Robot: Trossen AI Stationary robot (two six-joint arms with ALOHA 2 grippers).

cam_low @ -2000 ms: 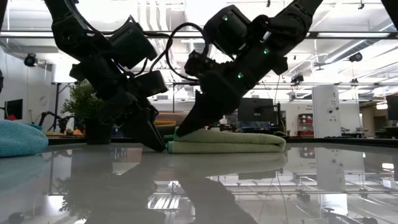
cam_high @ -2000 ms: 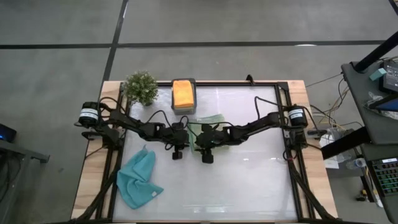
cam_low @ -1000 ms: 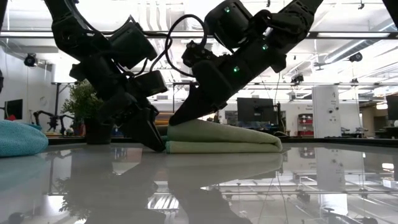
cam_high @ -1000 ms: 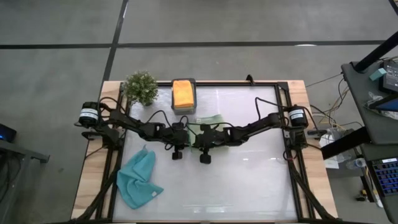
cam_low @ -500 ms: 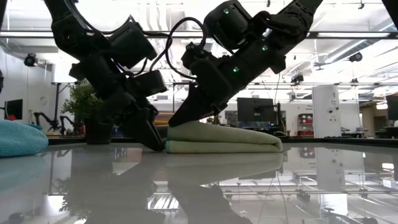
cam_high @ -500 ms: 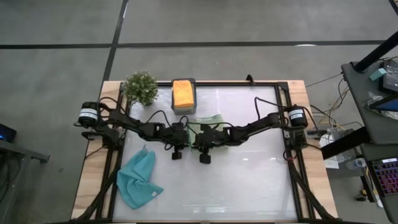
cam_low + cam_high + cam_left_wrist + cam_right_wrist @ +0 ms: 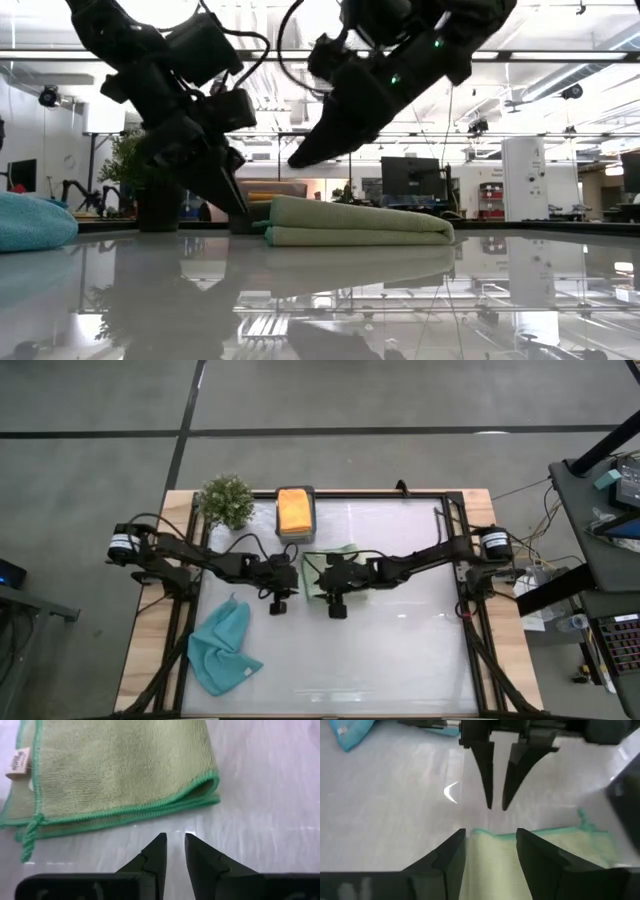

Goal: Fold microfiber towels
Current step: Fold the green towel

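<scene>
Your right gripper (image 7: 300, 160) hovers above the folded green towel (image 7: 350, 222), jaws apart; your left gripper (image 7: 173, 845), slightly parted and empty, sits just beside it.

Both dark 6-joint arms reach toward the bench's middle. The left tool (image 7: 173, 845) has its 2 fingers nearly together; the right tool (image 7: 490, 845) hangs raised, fingers parted.

Two black jointed arms, looped black cables along each. Round silver-capped motors at the bases. Green indicator lights on one wrist. Tapered black fingers (image 7: 156, 854).
</scene>
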